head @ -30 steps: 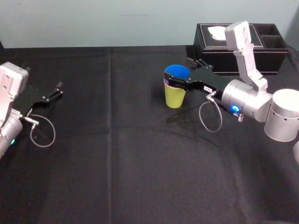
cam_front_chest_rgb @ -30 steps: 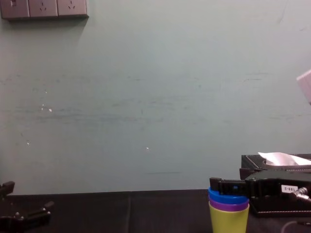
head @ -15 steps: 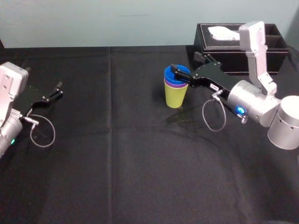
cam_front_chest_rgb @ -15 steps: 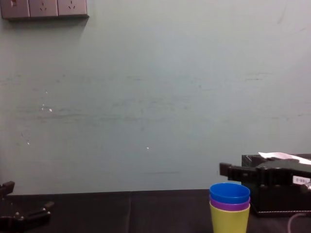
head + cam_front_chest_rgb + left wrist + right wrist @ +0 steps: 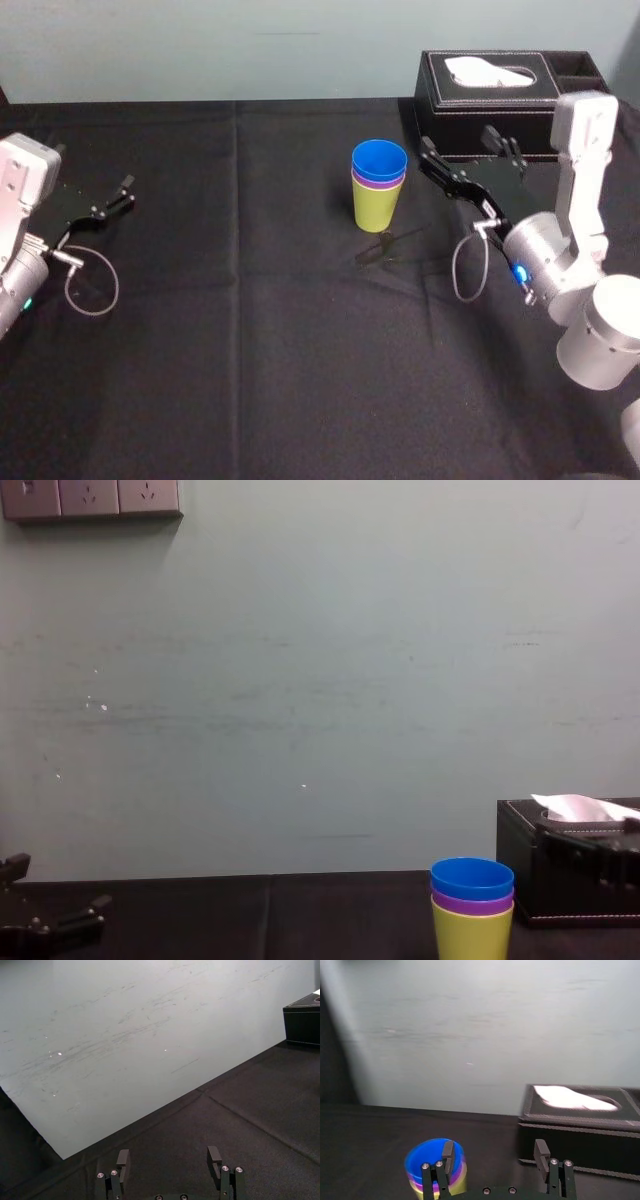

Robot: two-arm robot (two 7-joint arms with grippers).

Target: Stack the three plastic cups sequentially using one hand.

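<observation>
I find the lighting even, diffuse and moderately bright. The black cloth [image 5: 300,350] is matte and gives no glare. A faint, soft-edged shadow [image 5: 385,247] lies on it just in front of the cups [image 5: 379,185]. The white tissue [image 5: 572,1097] in the box [image 5: 580,1135] is washed out in the right wrist view. The wall [image 5: 320,680] is evenly lit, with a few bright specks.

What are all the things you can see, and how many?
blue cup: 1, blue, top of the stack, mid-table
purple cup: 1, purple, middle of the stack
yellow-green cup: 1, yellow-green, bottom of the stack
tissue box: 1, black, back right
tissue: 1, white, in the box's top
tablecloth: 1, black, over the table
wall sockets: 3, grey, high on the wall, left
right hand: 1, black, open, right of the stack, apart from it
left hand: 1, black, open, parked far left
</observation>
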